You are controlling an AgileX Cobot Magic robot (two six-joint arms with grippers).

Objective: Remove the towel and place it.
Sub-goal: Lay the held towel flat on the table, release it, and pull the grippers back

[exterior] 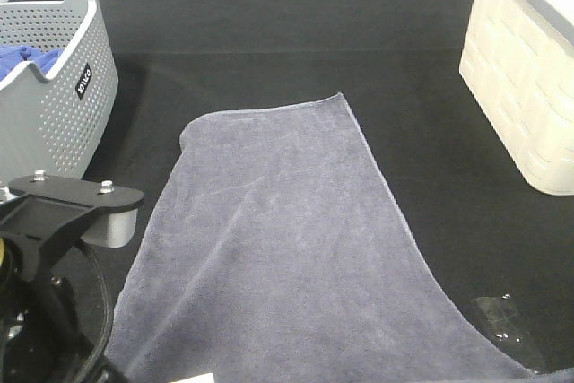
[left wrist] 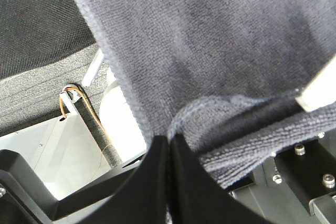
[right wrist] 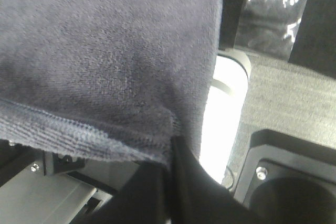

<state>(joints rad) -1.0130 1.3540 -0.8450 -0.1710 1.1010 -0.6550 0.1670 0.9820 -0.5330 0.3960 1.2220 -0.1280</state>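
**Both grippers pinch the towel's hem**

The left gripper (left wrist: 169, 141) has its black fingers pressed together on a folded bit of the stitched hem of the towel (left wrist: 210, 35). The right gripper (right wrist: 172, 146) likewise clamps a corner of the towel (right wrist: 105, 51), with the hem bunched just beside its fingers. In the high view, the slate-grey towel (exterior: 287, 239) lies spread over the black table (exterior: 269, 15), its far end flat and its near end running out of frame. Left of it stands a perforated grey basket (exterior: 63, 105) holding a blue cloth (exterior: 22, 60). The basket's small black tag (exterior: 84, 79) carries white lettering, possibly "nivco", too small to be sure. A cream bin (exterior: 529, 87) sits far right.
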